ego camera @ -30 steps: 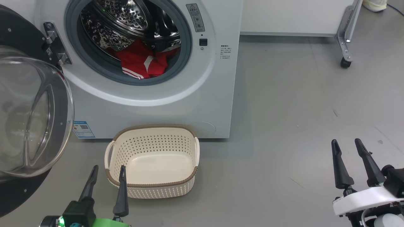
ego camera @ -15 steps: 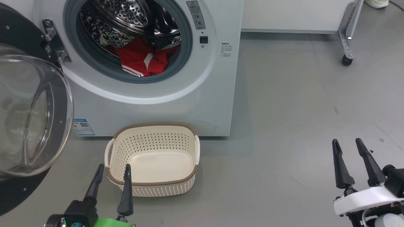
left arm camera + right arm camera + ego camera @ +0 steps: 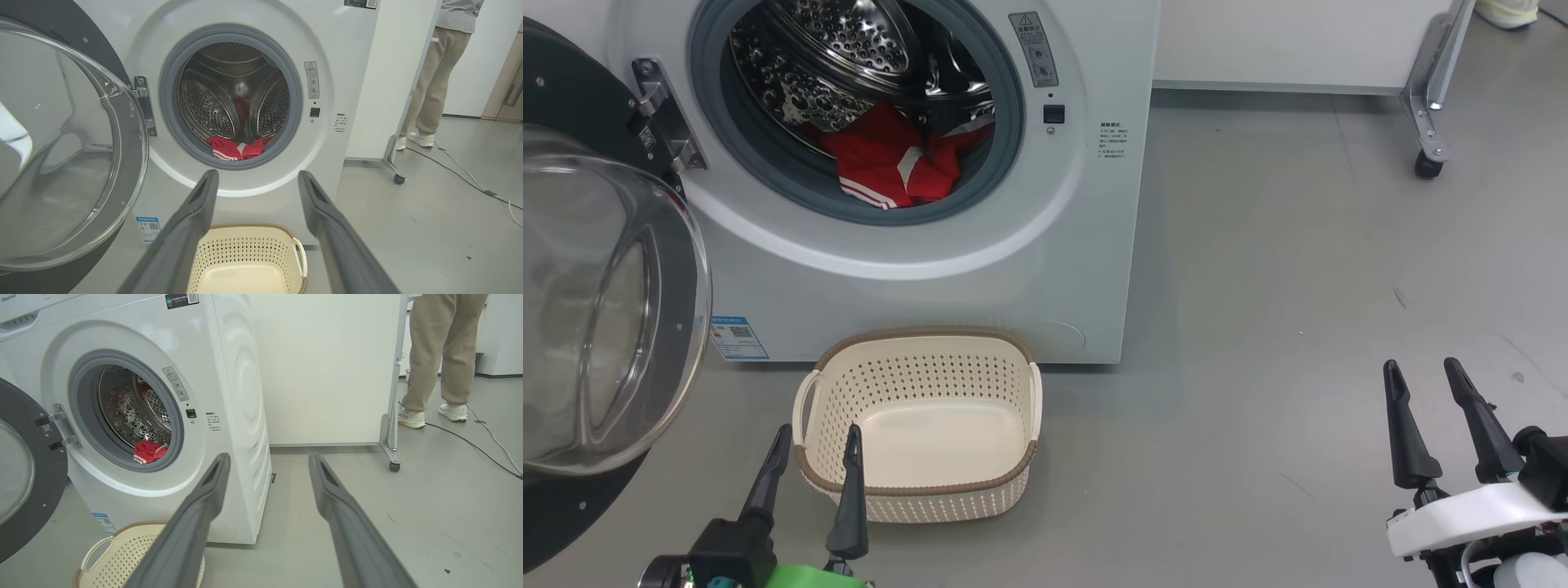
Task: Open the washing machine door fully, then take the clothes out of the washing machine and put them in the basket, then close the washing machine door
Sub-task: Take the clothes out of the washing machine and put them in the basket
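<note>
Since a second ago our left gripper (image 3: 818, 429) has nudged right, fingers wide and empty at the near rim of the basket (image 3: 931, 502); red clothes (image 3: 882, 163) sit dead ahead, higher up in the washing machine (image 3: 1013, 269) drum, nearer it than our wide-open right gripper (image 3: 1419, 364).

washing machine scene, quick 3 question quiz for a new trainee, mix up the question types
1. True or false: the washing machine door is swung open.
2. Multiple choice: what lies inside the washing machine? A) a red garment B) a blue towel C) nothing at all
3. Fill in the blank: the basket in front of the washing machine is ___ right now.

Key: 1 true; 2 A; 3 empty
</note>
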Tool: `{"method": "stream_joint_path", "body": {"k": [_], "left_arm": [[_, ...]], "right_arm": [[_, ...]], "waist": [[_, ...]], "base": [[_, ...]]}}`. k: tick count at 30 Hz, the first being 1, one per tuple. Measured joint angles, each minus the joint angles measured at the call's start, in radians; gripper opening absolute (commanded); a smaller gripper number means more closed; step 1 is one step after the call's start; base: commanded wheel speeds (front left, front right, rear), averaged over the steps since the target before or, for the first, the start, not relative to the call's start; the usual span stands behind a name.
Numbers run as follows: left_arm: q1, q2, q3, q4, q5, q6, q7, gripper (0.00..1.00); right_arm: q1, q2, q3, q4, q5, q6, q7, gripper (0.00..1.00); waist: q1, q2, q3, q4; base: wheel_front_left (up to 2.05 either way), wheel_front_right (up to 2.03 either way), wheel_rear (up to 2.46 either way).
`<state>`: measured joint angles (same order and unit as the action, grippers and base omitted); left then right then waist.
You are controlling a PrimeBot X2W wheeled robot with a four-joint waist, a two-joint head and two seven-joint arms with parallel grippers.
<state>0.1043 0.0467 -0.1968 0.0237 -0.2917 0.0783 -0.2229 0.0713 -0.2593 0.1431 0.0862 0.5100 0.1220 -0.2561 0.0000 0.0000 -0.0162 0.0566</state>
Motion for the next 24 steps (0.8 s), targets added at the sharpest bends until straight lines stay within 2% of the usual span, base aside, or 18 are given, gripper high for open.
{"method": "stream_joint_path", "body": {"k": [24], "left_arm": [[0.0, 0.001, -0.003, 0.013, 0.008, 0.006, -0.008, 1.0]], "right_arm": [[0.0, 0.0, 0.0, 0.003, 0.001, 0.0, 0.0, 1.0]], "waist": [[0.0, 0.0, -0.006, 0.014]], "base": [[1.02, -1.02, 0.0]]}}
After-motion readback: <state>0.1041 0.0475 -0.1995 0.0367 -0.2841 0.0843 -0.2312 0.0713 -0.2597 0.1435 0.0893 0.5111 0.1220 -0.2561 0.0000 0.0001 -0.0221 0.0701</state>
